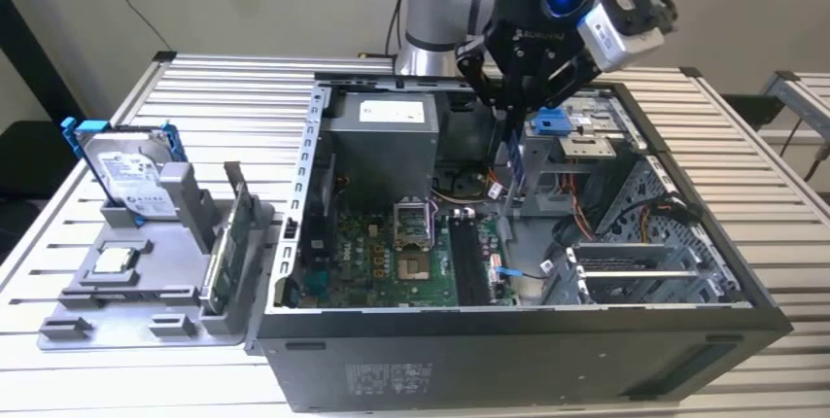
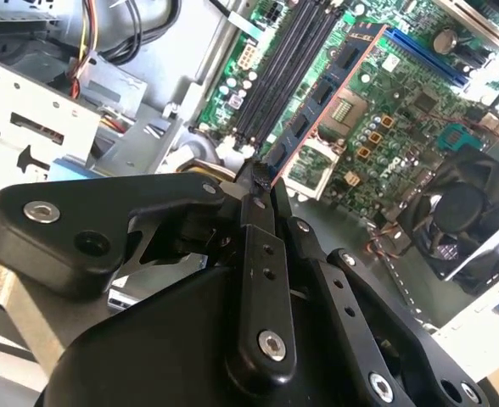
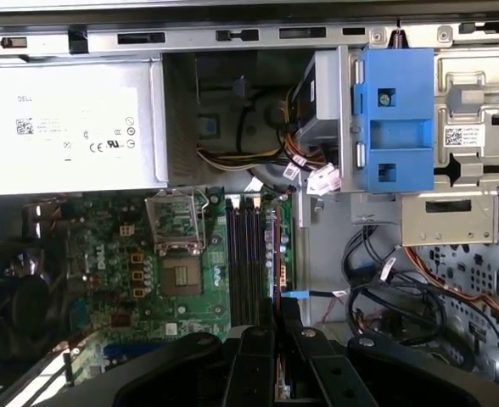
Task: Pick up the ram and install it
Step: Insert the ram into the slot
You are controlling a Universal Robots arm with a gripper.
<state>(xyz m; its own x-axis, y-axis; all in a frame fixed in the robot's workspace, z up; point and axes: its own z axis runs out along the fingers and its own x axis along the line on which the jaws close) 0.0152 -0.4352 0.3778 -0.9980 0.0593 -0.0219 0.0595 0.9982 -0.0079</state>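
Noted a slatted metal worktop [image 1: 208, 87] against a pale wall, carrying a computer case [image 1: 519, 360] with its open side up. Found a grey holder [image 1: 130, 316] just beside the case on the exterior view's left, with a blue-framed hard drive [image 1: 126, 173] standing upright in it and a green card [image 1: 224, 262] on edge near the case wall. Located the end effector [image 1: 515, 126] above the case interior, near a blue bracket [image 1: 555, 123]. Confirmed fingers [image 2: 258, 246] clamped on the ram [image 2: 322, 89] in the second wrist view: gripped at one end, with the rest of the stick reaching out past the fingertips and dark chips showing along its face. Placed the ram, in the exterior view, hanging roughly upright below the end effector, over the motherboard [image 1: 369, 262] and apart from it. Saw it edge-on in the first wrist view, running alongside the black memory slots [image 3: 243, 254], just beside them, not seated in any slot.
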